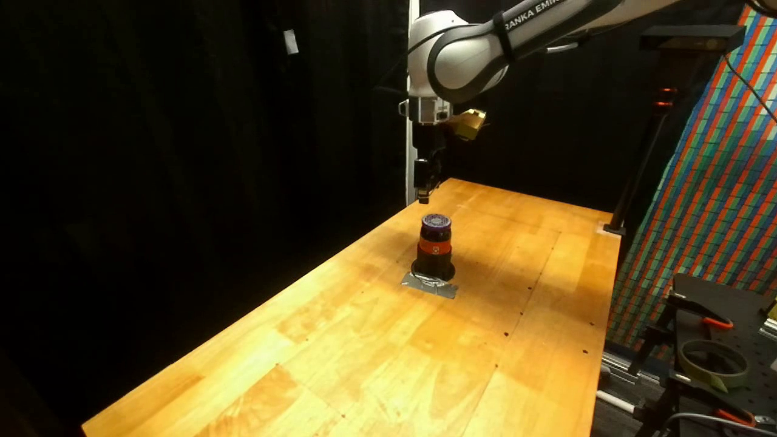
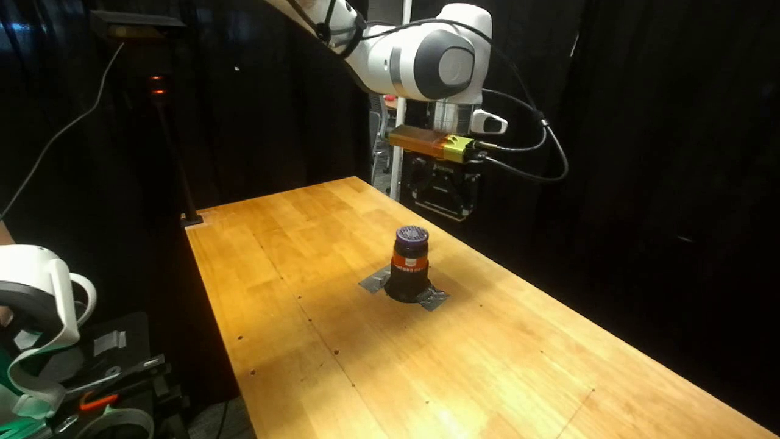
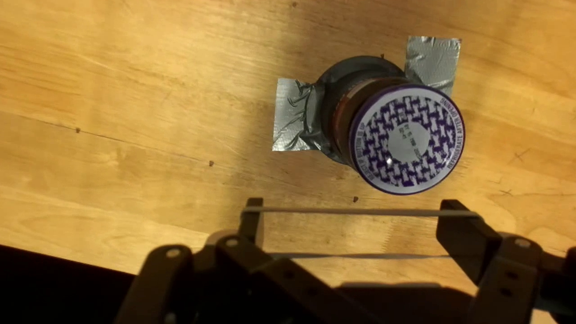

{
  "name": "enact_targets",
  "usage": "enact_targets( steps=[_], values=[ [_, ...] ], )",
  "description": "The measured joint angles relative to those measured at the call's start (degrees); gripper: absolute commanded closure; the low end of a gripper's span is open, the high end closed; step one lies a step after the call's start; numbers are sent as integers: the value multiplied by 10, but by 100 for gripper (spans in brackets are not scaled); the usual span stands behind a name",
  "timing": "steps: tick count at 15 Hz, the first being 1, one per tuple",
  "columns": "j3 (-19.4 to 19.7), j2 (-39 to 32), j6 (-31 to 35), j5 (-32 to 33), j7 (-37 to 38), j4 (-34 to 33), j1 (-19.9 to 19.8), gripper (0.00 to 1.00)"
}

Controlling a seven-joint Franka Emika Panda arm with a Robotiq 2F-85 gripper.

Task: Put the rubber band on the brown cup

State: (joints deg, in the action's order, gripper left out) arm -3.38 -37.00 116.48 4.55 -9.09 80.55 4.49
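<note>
The brown cup is a dark jar-like cylinder with an orange-red band and a purple-rimmed patterned lid. It stands upright on the wooden table in both exterior views. In the wrist view its lid is right of centre, above the fingers. My gripper is open. The tan rubber band is stretched around both fingers, with two strands spanning the gap. In both exterior views the gripper hangs above table height, beside and higher than the cup; it also shows here.
Silver tape fixes the cup's dark base to the wooden table. A thin black stand rises at the table's far corner. A dark cart with a tape roll stands beside the table. Black curtains surround the scene.
</note>
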Motion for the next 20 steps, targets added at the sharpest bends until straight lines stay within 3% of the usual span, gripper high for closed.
enact_targets(
  steps=[8, 20],
  values=[
    [-15, -79, -32, -60, 0, -71, -2, 0],
    [-11, -77, -80, -61, 20, -57, -11, 0]
  ],
)
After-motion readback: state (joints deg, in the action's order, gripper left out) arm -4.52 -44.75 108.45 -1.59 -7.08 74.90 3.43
